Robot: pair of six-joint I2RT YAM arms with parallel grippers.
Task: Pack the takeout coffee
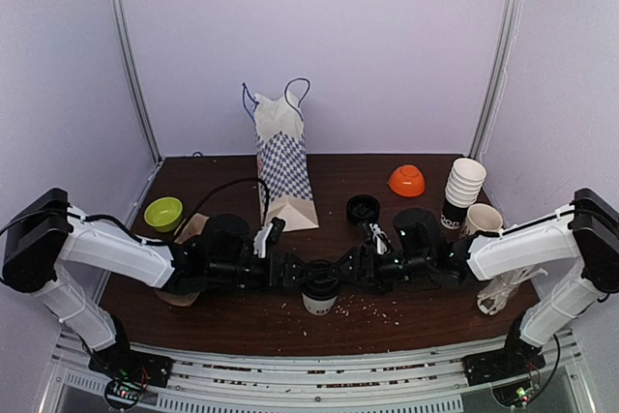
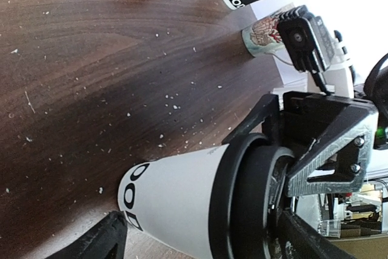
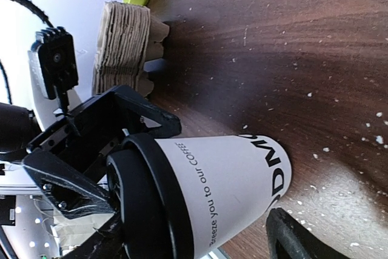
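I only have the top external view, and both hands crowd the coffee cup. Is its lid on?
Observer: Yes; the right wrist view shows the black lid capping the takeout coffee.
Operator: Is it standing?
Observer: Upright, base on the table, per the left wrist view.
Operator: And the left hand?
Observer: The left hand has its fingers spread wide, one near the base, one past the lid.
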